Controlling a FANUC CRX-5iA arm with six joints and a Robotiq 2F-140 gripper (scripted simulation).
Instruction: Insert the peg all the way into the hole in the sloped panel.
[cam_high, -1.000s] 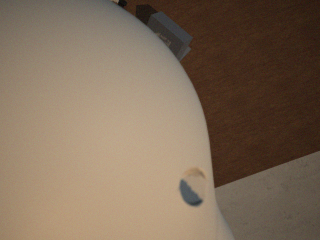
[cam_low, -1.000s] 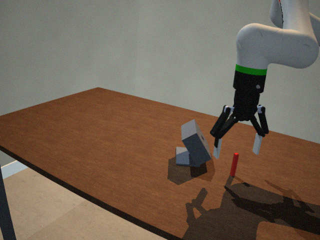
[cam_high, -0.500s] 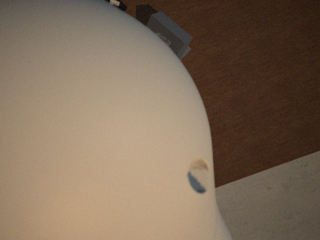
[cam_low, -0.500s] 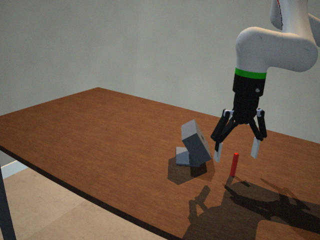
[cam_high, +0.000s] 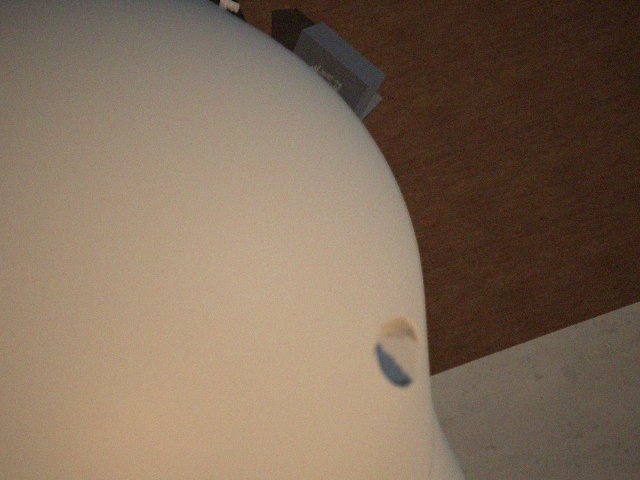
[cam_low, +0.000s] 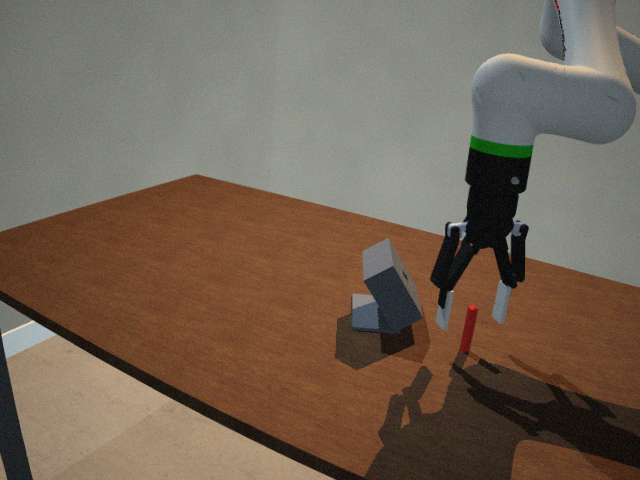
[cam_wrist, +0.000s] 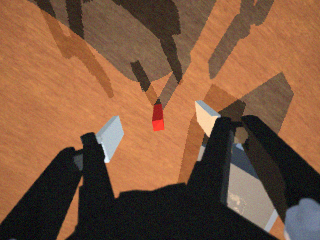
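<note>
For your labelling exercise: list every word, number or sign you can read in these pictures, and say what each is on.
None can be read.
Panel: pale marks along one edge, too blurred to read.
Arm: a red streak, too small to read.
Peg: no marking.

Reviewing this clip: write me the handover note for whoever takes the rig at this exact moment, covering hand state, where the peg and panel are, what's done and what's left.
Hand: open, holding nothing, pointing down with its fingers on either side of the peg's top but not touching it.
Red peg: standing upright on the wooden table, untouched.
Sloped panel: grey block tilted on its base, just beside the hand; a small dark hole shows on its face. The top view is mostly blocked by the arm.
Done: hand lined up over the peg.
Left: lower a little, close on the peg, lift, tilt to match the slope, and push it fully into the hole.
</note>
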